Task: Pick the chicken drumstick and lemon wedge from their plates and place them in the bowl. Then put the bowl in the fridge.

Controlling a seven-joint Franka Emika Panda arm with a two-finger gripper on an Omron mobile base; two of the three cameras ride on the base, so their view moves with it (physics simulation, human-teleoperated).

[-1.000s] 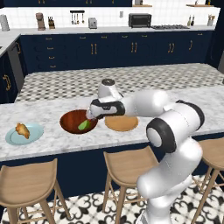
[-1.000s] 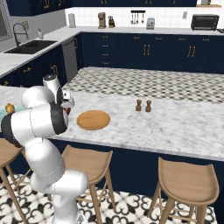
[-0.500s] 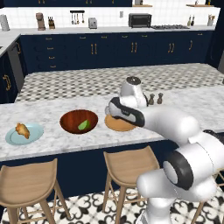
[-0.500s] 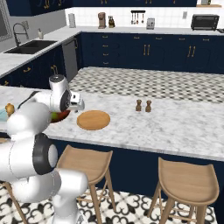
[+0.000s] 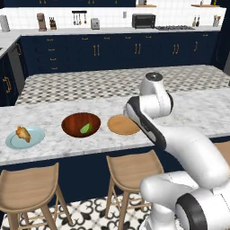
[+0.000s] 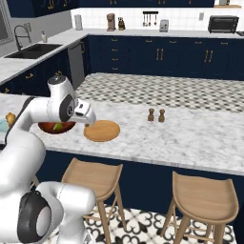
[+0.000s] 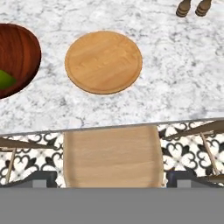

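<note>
The chicken drumstick [image 5: 23, 133] lies on the blue plate [image 5: 36, 139] near the worktop's left end, beyond the bowl [image 5: 74, 122] from the gripper [image 6: 88, 116], whose finger spread I cannot tell.

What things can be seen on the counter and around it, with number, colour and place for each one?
bowl: one, dark red-brown, on the marble counter, between the two plates.
lemon wedge: one, yellow-green, inside the bowl.
blue plate: one, pale blue, left end of counter.
chicken drumstick: one, golden-brown, on the blue plate.
wooden plate: one, tan, bare, right of the bowl.
shakers: two, brown, further right on the counter.
stools: wooden, below the counter's edge.
gripper: one, near the wooden plate; fingers not discernible.
</note>
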